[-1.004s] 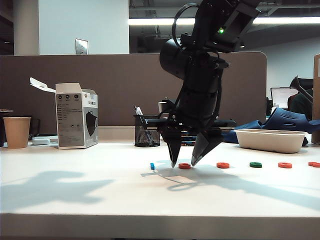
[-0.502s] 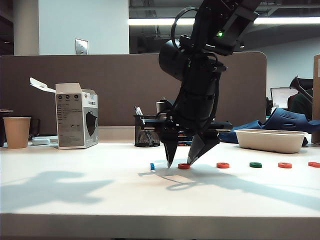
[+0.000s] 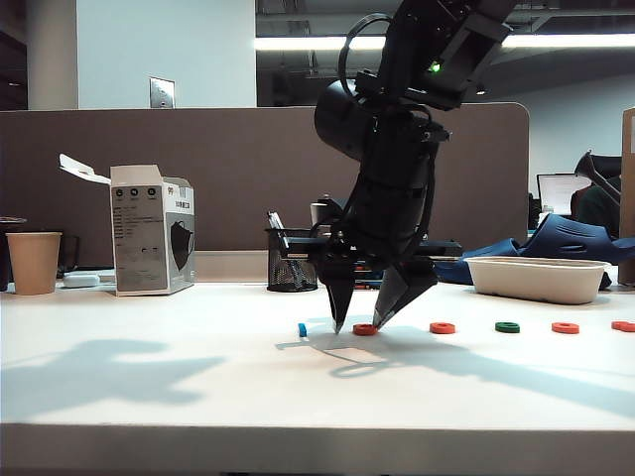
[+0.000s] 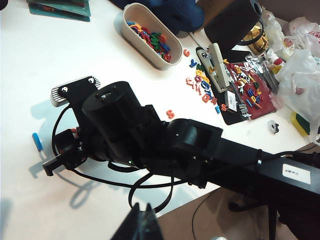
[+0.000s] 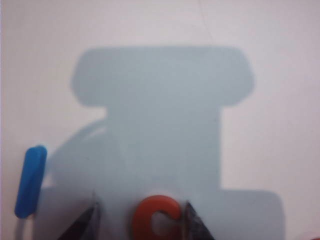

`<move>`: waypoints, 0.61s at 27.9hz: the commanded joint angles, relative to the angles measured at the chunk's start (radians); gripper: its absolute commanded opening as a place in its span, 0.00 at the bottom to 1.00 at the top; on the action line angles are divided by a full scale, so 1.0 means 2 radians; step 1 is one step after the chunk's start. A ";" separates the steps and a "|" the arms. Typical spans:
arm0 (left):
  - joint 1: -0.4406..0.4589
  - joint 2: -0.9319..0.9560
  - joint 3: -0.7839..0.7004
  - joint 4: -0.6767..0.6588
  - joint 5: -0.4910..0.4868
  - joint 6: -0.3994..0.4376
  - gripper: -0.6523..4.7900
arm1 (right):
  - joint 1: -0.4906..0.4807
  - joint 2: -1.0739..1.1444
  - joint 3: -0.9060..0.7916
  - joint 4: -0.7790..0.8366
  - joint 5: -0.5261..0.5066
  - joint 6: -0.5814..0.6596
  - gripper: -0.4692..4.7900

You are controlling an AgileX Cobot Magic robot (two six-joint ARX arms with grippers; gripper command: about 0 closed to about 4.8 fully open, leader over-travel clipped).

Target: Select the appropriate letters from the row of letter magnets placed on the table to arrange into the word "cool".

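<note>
Seen from the front: wide white counter (image 3: 149, 387) with a row of small flat letter magnets along its middle. From left to right in that row: short light-blue bar (image 3: 303, 328), orange C-shaped ring (image 3: 365, 329), orange ring (image 3: 443, 327), dark green ring (image 3: 507, 326), orange ring (image 3: 566, 327), and one more orange piece (image 3: 624, 325) cut off at the frame edge.

Right pincer (image 3: 359, 322) pointing down over the counter, tips at or just above the surface, jaws spread wide and not clamped. Orange C-shaped ring between the two tips, close against the one on the exterior view's right; in the right wrist view, that ring (image 5: 157, 218) lying flat beside one dark fingertip (image 5: 192, 222), light-blue bar (image 5: 30, 180) just outside the other.

Left pincer (image 4: 142, 225) only a dark sliver at the edge of its own wrist view, high above the counter, looking down on the right arm; open or closed, impossible to tell.

Behind the row: oval white tray (image 3: 537, 278), mesh pen cup (image 3: 292, 261), white carton (image 3: 152, 229), paper cup (image 3: 34, 262).
</note>
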 commanded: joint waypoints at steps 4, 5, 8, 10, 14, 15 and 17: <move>0.000 -0.001 0.002 0.006 0.000 0.001 0.11 | 0.000 0.003 -0.003 -0.028 -0.002 0.002 0.49; 0.000 -0.001 0.002 0.006 0.000 0.001 0.11 | 0.000 0.003 -0.003 -0.028 -0.002 0.002 0.48; 0.000 -0.001 0.002 0.006 0.000 0.001 0.11 | 0.000 0.003 -0.002 -0.028 -0.002 0.002 0.47; 0.000 -0.001 0.002 0.006 0.000 0.001 0.11 | 0.000 0.003 -0.003 -0.028 -0.002 0.002 0.47; 0.000 -0.001 0.002 0.006 0.000 0.001 0.11 | -0.001 0.003 -0.003 -0.029 -0.002 0.002 0.47; 0.000 -0.001 0.002 0.006 0.000 0.001 0.11 | -0.001 0.003 -0.003 -0.029 -0.002 0.002 0.47; 0.000 -0.001 0.002 0.006 0.000 0.001 0.11 | -0.001 0.003 -0.003 -0.029 -0.002 0.002 0.46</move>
